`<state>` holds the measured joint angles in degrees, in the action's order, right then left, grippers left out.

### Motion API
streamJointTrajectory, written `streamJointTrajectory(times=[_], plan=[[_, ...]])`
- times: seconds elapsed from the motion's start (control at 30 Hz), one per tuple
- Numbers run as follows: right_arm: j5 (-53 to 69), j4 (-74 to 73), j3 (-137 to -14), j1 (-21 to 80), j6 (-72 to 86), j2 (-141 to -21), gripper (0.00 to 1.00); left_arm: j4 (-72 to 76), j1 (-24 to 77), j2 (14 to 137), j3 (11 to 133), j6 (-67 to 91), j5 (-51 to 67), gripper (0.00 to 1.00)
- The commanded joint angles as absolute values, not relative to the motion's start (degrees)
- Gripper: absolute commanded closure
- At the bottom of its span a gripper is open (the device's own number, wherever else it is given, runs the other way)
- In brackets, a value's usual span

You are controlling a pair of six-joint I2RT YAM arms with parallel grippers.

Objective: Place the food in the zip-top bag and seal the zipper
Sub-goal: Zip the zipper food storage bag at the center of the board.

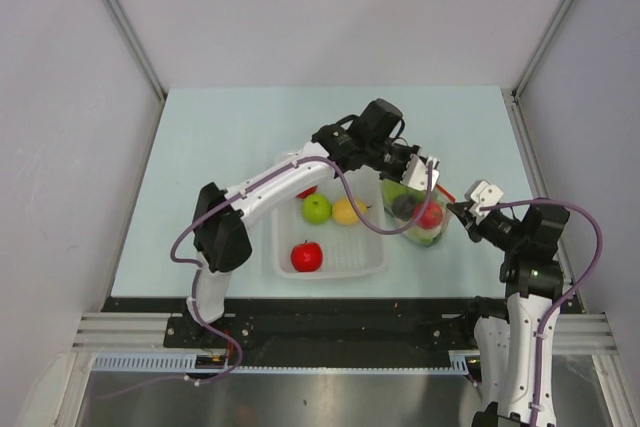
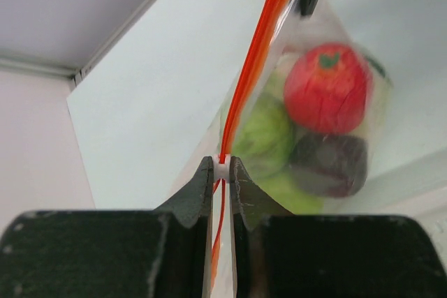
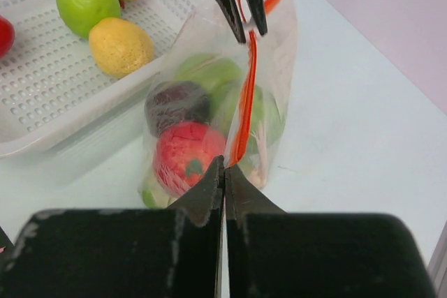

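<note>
Red-orange zipper strip [image 3: 246,95] of the clear plastic bag [image 3: 276,68], beside the white perforated basket [image 3: 49,95], runs between both arms: left gripper [image 2: 221,165] clamps it partway along, right gripper [image 3: 224,165] 1 end.

one bag [image 1: 418,219], one basket [image 1: 352,253]

**Setting: Laboratory Robot Test Cell**

We identify this place as a robotics lab enclosure, not a home or kitchen. We see a pale blue tabletop [image 1: 240,137] boxed in by plain grey-white panels [image 1: 330,17] with metal corner posts [image 1: 120,22]. The left arm [image 1: 270,182] and right arm [image 1: 525,277] stand on an aluminium rail [image 1: 130,332], with purple cables [image 1: 597,232] looped along them. The toy fruit [image 1: 307,256] is plastic.
</note>
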<state>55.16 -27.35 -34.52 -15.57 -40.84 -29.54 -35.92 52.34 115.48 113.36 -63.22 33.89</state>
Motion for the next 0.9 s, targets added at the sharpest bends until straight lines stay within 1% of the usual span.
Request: streamJointTrajectory(times=[0.0,0.5,0.7,0.87], plan=[[55.99,-26.89,-34.98,-16.87,-41.66,-28.56,1.00,-36.12,47.20,115.23,115.22,-67.85,27.86,0.91],[56.34,-26.89,-34.98,-21.00,-41.48,-27.95,1.00,-31.47,38.15,118.03,115.75,-69.52,23.29,0.91],[56.16,-26.89,-35.42,-22.58,-41.31,-27.86,1.00,-30.23,34.81,120.06,119.78,-65.40,23.73,0.91],[55.99,-25.49,-35.68,-23.73,-39.74,-29.26,1.00,-28.57,34.28,120.59,120.67,-62.67,24.61,0.91]])
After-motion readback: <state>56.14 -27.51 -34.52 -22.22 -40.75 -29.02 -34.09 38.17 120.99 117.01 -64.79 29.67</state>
